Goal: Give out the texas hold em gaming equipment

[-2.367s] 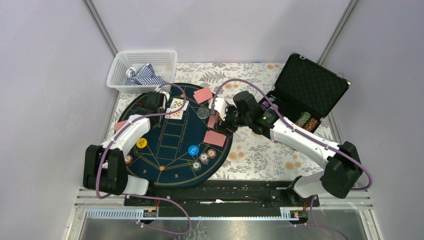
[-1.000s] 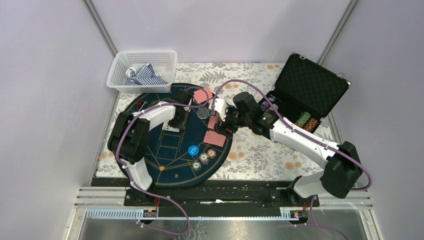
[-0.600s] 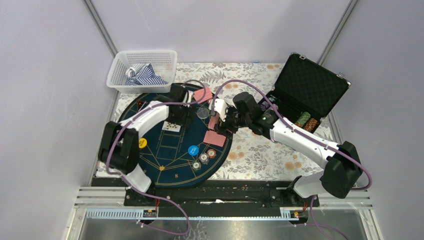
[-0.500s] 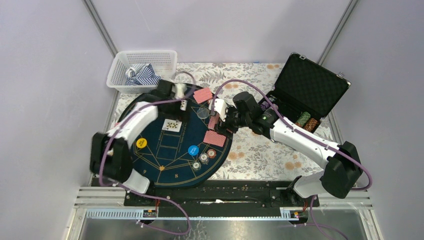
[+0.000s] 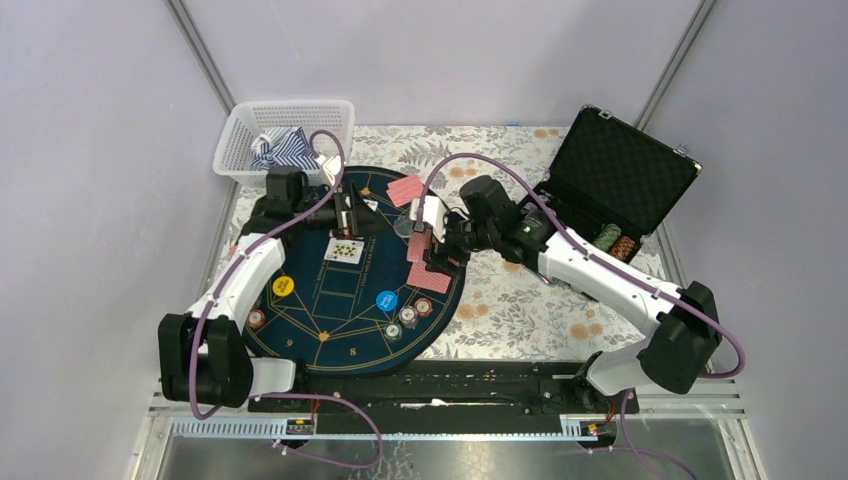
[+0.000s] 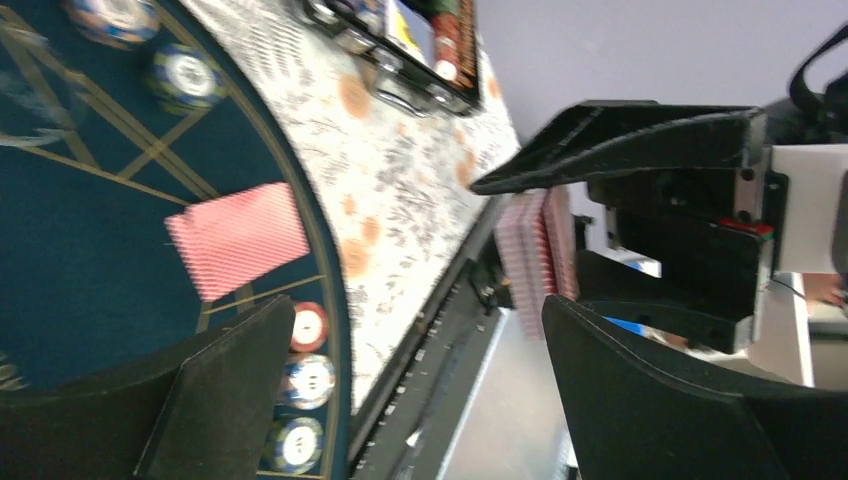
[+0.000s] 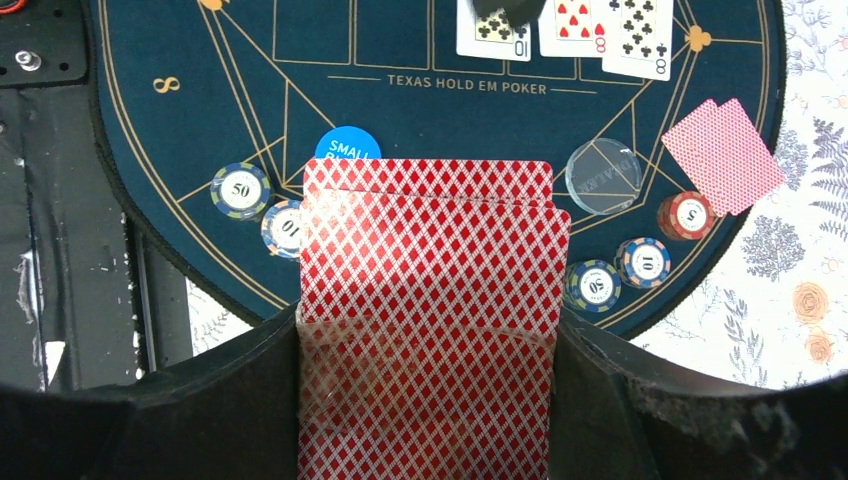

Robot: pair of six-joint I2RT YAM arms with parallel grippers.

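My right gripper [image 7: 428,335] is shut on a deck of red-backed playing cards [image 7: 430,270], held above the mat's right side [image 5: 420,243]. Three face-up cards [image 7: 570,25] lie in a row on the dark blue mat [image 5: 350,345]. Two red-backed pairs [image 5: 405,190] [image 5: 428,277] lie face down. A blue disc [image 7: 347,145], a clear disc [image 7: 603,175] and a yellow disc [image 5: 283,286] sit on the mat, with poker chips [image 7: 594,285] [image 7: 241,190] near its rim. My left gripper [image 5: 348,212] hangs open and empty over the far part of the mat [image 6: 415,330].
The open black case [image 5: 610,200] with chip stacks stands at the right on the floral cloth [image 5: 520,310]. A white basket [image 5: 285,135] with striped fabric sits at the far left. Another chip [image 5: 257,319] lies by the mat's left rim.
My left gripper opened, leaving a face-up card on the mat, and stayed over the far middle of the mat. The right gripper shifted slightly left with the deck.
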